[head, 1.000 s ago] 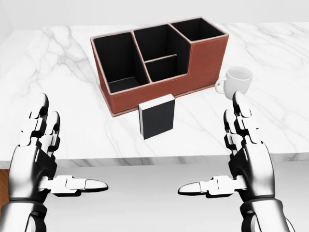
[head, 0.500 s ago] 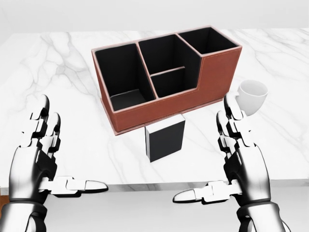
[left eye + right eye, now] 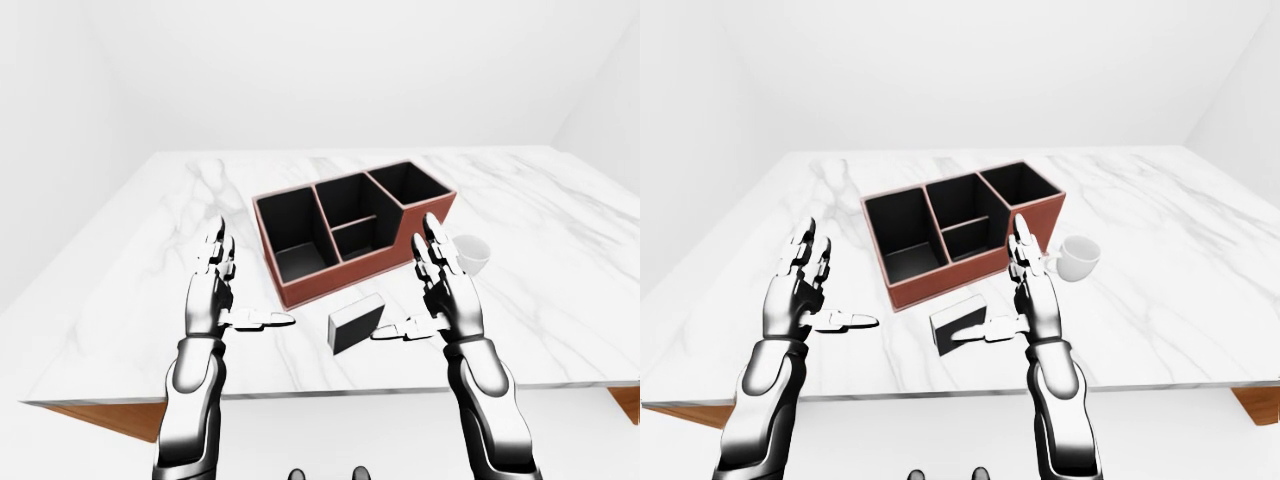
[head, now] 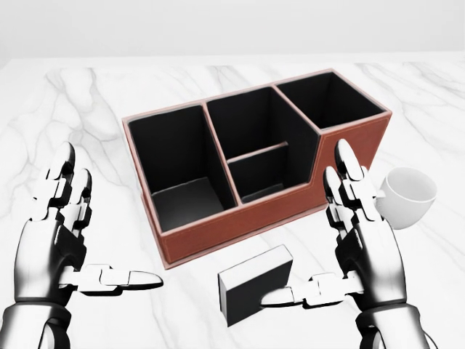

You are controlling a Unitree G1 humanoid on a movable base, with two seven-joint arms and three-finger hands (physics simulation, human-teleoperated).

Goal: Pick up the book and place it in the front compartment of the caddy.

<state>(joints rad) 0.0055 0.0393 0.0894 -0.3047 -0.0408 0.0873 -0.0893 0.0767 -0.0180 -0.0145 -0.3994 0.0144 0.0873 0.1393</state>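
A black book [image 4: 254, 285] with white page edges lies on the white marble table [image 4: 73, 94], just below the caddy in the head view. The red-brown caddy [image 4: 218, 234] has black compartments: a large one at the left, two small ones in the middle and a tall one at the right. My left hand [image 4: 102, 233] is open and empty, left of the caddy. My right hand [image 4: 309, 243] is open, right of the book. Its thumb [image 4: 290, 295] overlaps the book's right end; I cannot tell if it touches.
A white mug [image 4: 407, 196] stands just right of the caddy, close behind my right hand's fingers. The table's near edge [image 3: 300, 395] runs below both hands in the left-eye view, with wooden corners under it.
The camera has moved closer to the table: caddy, book and mug slid down and grew in the head view. My right hand now stands beside the book. Both hands stay open.
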